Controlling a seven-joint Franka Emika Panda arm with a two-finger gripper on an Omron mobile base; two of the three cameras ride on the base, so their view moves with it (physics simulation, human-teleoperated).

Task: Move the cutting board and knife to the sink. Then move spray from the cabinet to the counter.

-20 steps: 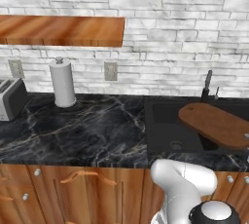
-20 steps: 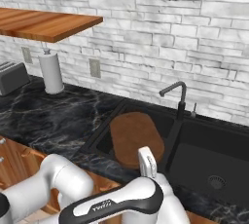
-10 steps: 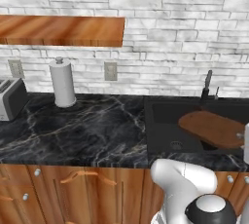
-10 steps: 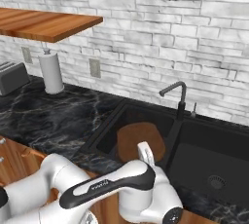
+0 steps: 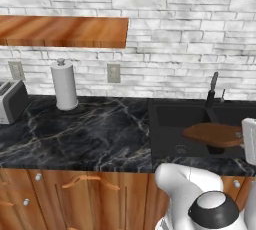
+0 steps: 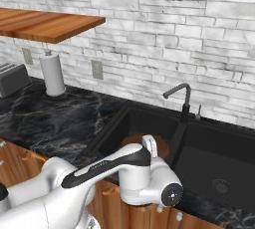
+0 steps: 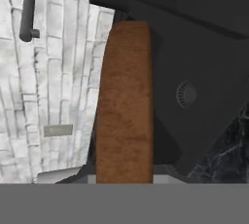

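— Brown wood runs straight out from the tool: the cutting board (image 7: 124, 106), long and grainy with a rounded far end, is clamped in its closed jaws.

— Where is it?

— Over the left basin of the sink (image 5: 172, 119), a matte black hollow with a round drain. In the left base view the board hangs level above the basin, its tip clear of the left wall.

— Around it?

— A dark bent faucet (image 6: 180, 98) behind; veined black marble tabletop (image 5: 85, 134) to the left, bare up to a paper towel roll (image 5: 64, 85).
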